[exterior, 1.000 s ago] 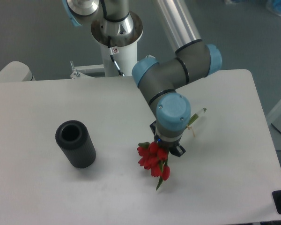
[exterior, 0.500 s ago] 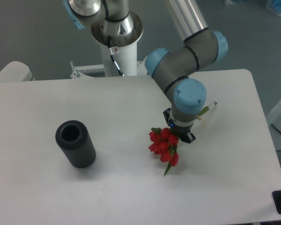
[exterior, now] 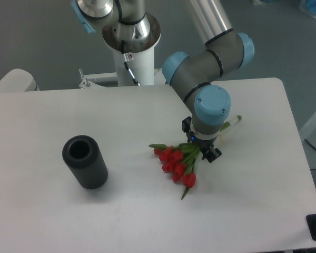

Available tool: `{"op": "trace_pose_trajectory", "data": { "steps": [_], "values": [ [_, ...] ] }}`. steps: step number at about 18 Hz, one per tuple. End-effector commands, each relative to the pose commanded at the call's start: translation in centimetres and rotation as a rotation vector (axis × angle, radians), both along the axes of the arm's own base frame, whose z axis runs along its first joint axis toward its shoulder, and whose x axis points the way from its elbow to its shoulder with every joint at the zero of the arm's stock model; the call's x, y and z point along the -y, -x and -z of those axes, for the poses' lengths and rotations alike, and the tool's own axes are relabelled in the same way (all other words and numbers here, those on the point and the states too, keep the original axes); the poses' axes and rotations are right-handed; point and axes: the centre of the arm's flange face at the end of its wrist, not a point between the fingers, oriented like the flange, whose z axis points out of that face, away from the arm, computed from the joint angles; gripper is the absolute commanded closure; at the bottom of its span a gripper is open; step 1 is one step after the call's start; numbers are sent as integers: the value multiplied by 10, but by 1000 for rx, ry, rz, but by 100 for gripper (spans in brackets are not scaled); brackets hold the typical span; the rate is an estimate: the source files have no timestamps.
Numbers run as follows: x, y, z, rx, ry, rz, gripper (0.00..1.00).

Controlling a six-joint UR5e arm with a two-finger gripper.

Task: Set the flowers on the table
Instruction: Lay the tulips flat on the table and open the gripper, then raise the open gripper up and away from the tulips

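Observation:
The flowers (exterior: 175, 159), red blooms with green leaves, lie fanned out on the white table (exterior: 68, 116) right of centre. Their pale green stems run up and right under the wrist, and the stem ends (exterior: 233, 121) poke out past it. My gripper (exterior: 202, 149) points straight down over the stems just behind the blooms. The blue wrist cap leaves both fingers in view. The jaws appear open around the stems, and the bunch rests loose on the tabletop.
A black ribbed cylinder (exterior: 85, 162) stands upright on the left part of the table, well apart from the flowers. The arm's white base post (exterior: 130, 47) stands behind the table's far edge. The table's right edge is well away from the stem ends.
The arm carried the bunch rightward, and is still moving. The tight hanging cluster has dropped and fanned out to the left on the table.

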Motion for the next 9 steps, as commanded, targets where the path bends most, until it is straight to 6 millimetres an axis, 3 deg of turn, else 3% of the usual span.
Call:
{"op": "trace_pose_trajectory", "data": {
  "steps": [4,9],
  "values": [
    [-10,18,-14,-25,-15,148,0],
    [-27,38,-25,-44,-45,156,0]
  ]
}}
